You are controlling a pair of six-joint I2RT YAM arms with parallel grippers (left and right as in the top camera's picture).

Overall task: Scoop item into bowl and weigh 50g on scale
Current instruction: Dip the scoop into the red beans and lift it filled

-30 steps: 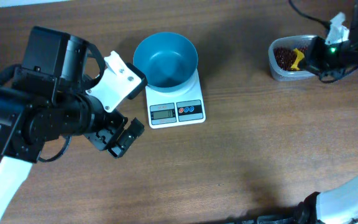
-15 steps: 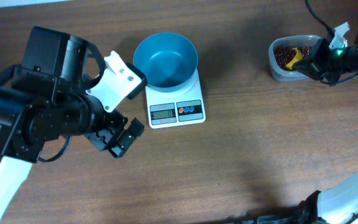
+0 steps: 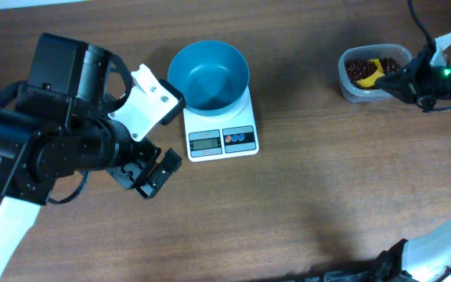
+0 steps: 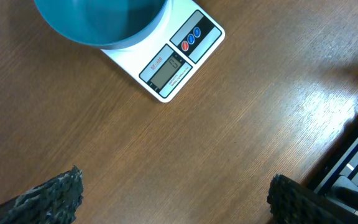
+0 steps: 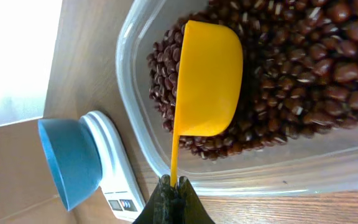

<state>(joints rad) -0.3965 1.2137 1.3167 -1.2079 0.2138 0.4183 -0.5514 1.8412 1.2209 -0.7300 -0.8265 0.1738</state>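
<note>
My right gripper [image 5: 173, 194] is pinching the yellow plastic scoop [image 5: 207, 78] by its handle, cup over small dark red-brown beans [image 5: 303, 68]. My left gripper [image 4: 176, 198] is hanging wide open, empty.

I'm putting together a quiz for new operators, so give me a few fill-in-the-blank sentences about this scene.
The bowl on the scale is ____ inside.
The right gripper is shut on the handle of a ____ scoop, over the beans in the tub.
The scale's round buttons are red and ____.
The left gripper, holding nothing, has its jaws ____.
Missing words: empty; yellow; blue; open.
</note>
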